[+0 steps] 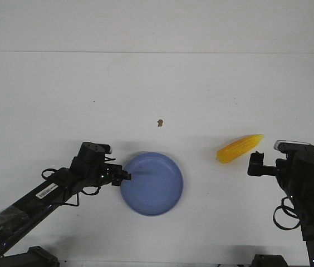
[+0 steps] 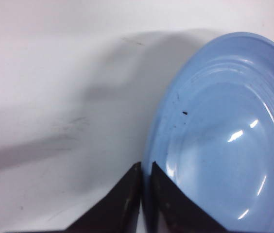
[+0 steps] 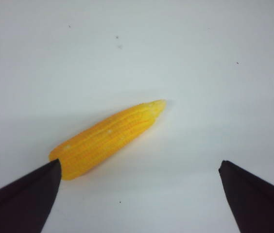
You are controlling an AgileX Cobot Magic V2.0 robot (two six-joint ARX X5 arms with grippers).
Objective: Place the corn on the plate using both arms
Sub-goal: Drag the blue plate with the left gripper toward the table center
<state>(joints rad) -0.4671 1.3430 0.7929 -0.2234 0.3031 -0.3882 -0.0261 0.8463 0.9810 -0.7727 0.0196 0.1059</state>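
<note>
2 arms are in play, and I read the right one as the one to fetch the corn [image 1: 240, 148]. The corn lies flat on the bench [image 1: 157, 89], toward the right edge, well apart from the plate [image 1: 152, 183], which sits nearer the front edge, about mid-bench. The cob's long axis runs on a diagonal: blunt end toward the plate and the front edge, pointed tip toward the right edge and the back. My right gripper [image 1: 255, 166] hangs just beside the cob, on its front-right side, spread wide and holding nothing; in the right wrist view the blunt end sits right by 1 fingertip [image 3: 30, 189] while the other fingertip [image 3: 256, 194] is well off to the side, so the cob is off-centre in the gap and skewed to the line between the fingers. I judge the next move must shift the gripper toward the cob's middle and turn the wrist until the fingers cross the axis. My left gripper [image 1: 124, 176] is at the plate's left rim, far from the corn; in the left wrist view its fingertips [image 2: 127, 194] are pinched nearly together with the rim [image 2: 149, 145] running into the thin gap, so I take it as clamped on the plate.
</note>
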